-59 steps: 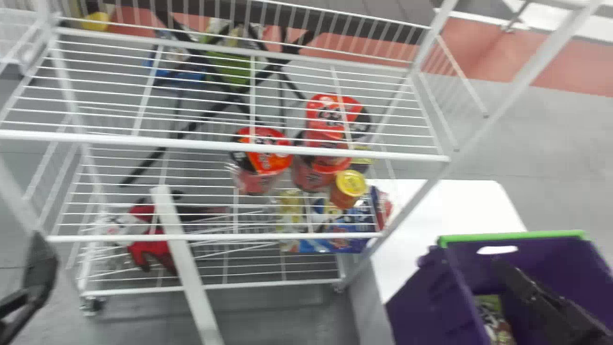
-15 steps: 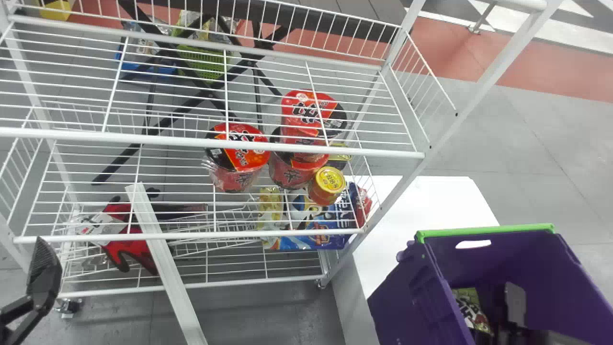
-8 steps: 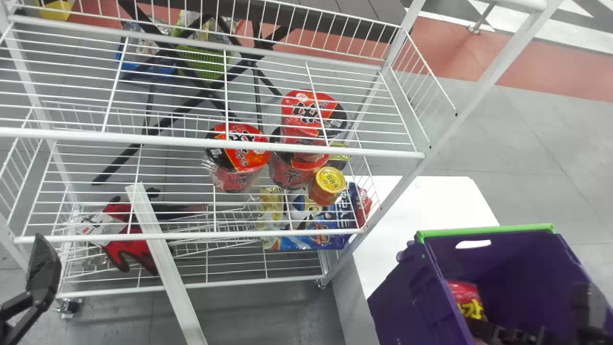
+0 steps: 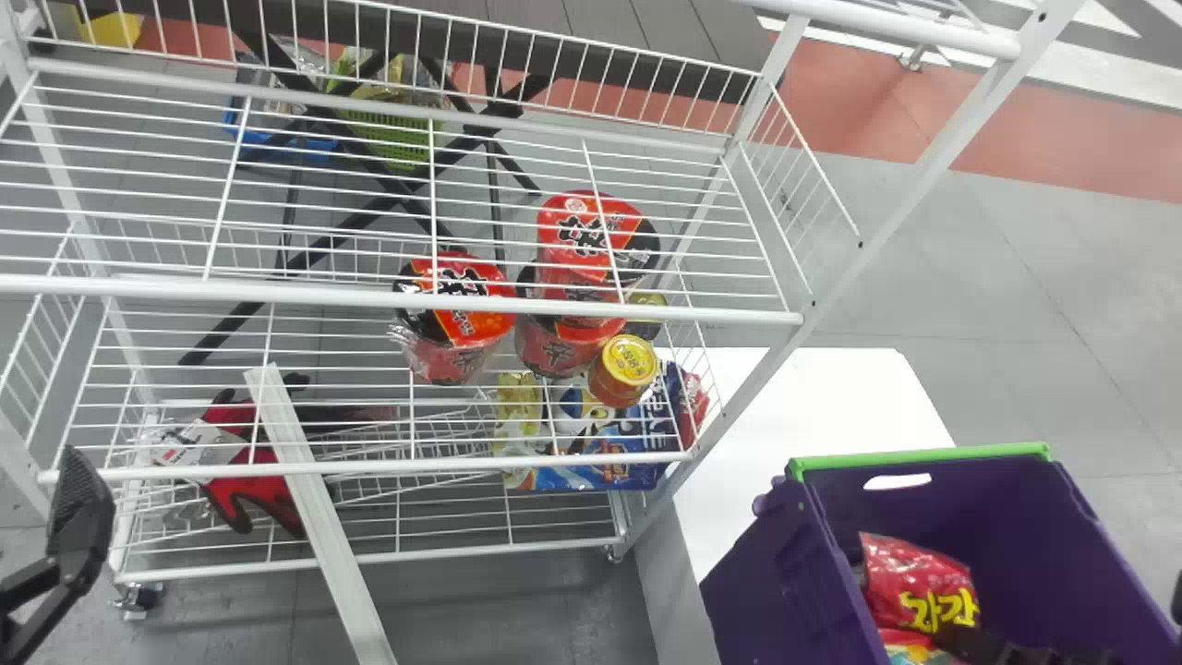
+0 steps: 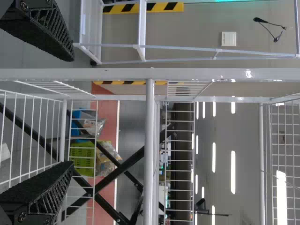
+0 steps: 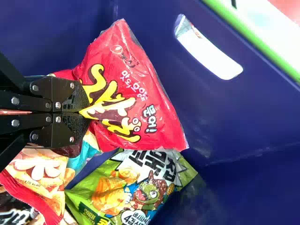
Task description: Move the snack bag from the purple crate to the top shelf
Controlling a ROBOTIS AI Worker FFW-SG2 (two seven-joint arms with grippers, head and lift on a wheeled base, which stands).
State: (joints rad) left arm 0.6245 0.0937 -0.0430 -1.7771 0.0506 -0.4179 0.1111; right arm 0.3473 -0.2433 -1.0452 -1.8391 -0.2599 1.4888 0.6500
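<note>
Mostly red, the snack bag [image 6: 157,105] bears yellow lettering

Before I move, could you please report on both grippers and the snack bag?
Right gripper shut on red snack bag, inside purple crate. Left gripper open, at shelving. Green bag close beside red one, might snag.

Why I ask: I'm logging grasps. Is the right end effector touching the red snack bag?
Touching. The right wrist view shows the right end effector shut on the red snack bag, its wrapper pinched between the fingertips.
</note>
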